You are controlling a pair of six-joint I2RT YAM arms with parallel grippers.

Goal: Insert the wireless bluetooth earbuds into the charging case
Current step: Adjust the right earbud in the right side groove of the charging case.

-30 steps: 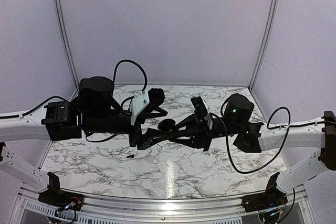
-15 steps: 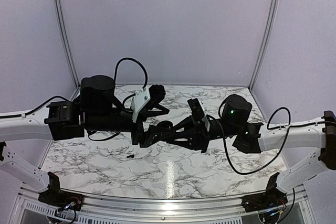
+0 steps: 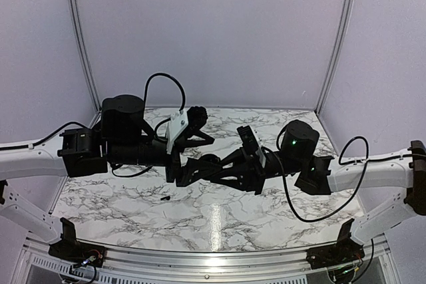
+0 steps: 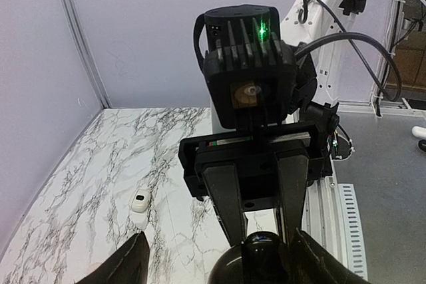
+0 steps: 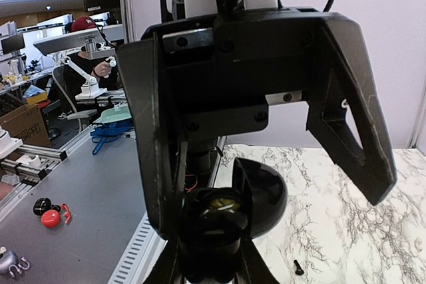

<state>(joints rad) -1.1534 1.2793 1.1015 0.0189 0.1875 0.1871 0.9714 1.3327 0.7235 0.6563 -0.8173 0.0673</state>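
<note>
Marble table (image 3: 233, 221): earbud (image 3: 164, 198) lies near-left of my claws. Right claw (image 5: 208, 247) clamps black puck (image 5: 263, 194), has stayed put. Left claw (image 4: 223, 264) wide.

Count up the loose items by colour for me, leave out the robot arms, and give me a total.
Black: 2 (the round puck and one tiny earbud)
White: 1 (a small piece with a dark spot)
Total: 3

Marble table (image 3: 219, 224), lilac walls (image 3: 213, 31).
</note>
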